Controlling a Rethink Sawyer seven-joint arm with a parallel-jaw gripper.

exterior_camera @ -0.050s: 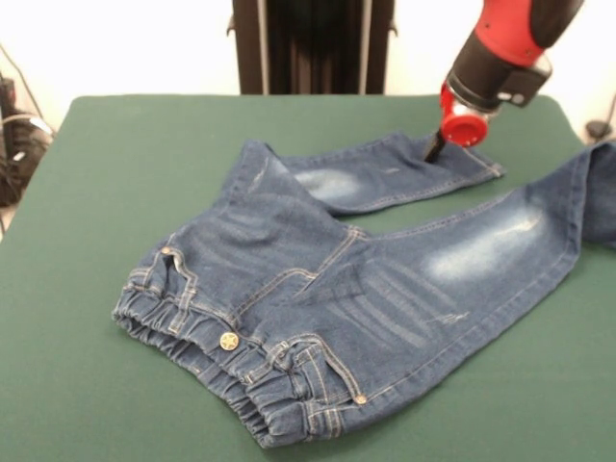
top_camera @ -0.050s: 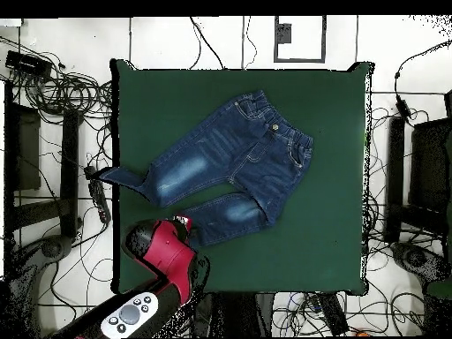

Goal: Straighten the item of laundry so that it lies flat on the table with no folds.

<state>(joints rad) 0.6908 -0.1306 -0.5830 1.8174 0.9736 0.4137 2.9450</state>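
The jeans (exterior_camera @ -0.050s: 318, 289) lie front-up on the green tabletop (exterior_camera @ -0.050s: 115, 173), waistband (exterior_camera @ -0.050s: 207, 361) bunched at one end and the legs splayed apart in a V, one leg running out so its cuff hangs over the tabletop's edge, the other folded back at the crotch. The tool (exterior_camera @ -0.050s: 433, 149) is down right at the hem of that shorter leg, dark tip touching the denim beneath the red collar. Whether it is pinching the cloth or just resting there, I cannot tell.
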